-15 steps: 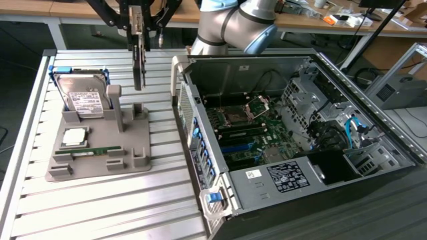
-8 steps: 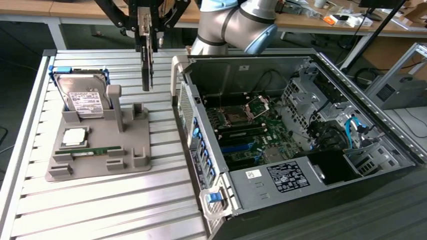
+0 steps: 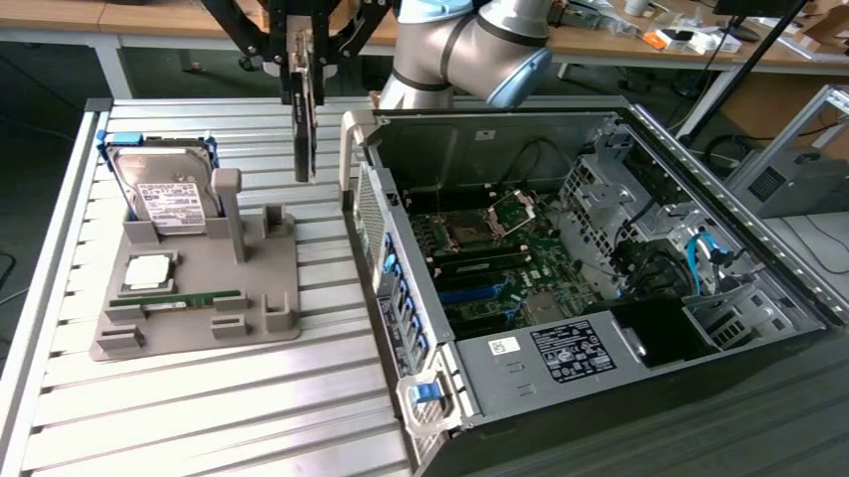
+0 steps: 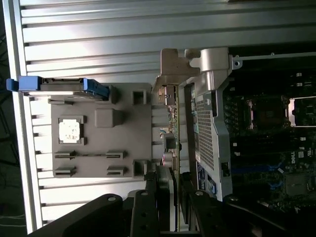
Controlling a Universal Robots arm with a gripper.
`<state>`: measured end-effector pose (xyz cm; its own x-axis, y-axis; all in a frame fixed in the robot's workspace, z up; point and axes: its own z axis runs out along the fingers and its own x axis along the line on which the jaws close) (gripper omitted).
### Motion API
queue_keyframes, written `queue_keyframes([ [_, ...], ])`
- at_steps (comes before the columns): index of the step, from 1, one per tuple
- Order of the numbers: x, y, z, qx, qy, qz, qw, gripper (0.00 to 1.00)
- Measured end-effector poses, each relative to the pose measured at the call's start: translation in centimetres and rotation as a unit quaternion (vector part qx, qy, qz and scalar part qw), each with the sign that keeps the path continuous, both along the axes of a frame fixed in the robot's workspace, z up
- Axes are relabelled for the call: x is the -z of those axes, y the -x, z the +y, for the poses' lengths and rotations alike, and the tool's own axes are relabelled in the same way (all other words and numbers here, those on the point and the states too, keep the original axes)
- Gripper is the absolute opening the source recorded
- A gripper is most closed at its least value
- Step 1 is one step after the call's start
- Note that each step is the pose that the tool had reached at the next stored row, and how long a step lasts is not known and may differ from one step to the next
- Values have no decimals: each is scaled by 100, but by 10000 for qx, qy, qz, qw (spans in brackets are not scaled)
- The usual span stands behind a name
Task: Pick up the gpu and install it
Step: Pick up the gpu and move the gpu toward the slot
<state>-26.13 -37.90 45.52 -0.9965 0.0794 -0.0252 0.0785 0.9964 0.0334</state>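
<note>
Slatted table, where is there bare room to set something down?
Widest bare patch: the slatted table between the grey tray and the edge nearest the exterior camera. A narrow strip lies between tray and computer case, under the hanging gpu. The tray and case interior are crowded.

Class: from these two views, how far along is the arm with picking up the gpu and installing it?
Done: the gpu is up off the grey holder, where the hard drive stands. In hand: the gripper is shut on the card, which hangs on edge above the table, between holder and open case. Left: it is not yet seated on the motherboard.
</note>
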Motion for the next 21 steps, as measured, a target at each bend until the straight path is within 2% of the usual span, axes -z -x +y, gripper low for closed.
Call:
queue_keyframes([
  [21, 5, -311, -9, 1, 57, 0, 10000, 30],
])
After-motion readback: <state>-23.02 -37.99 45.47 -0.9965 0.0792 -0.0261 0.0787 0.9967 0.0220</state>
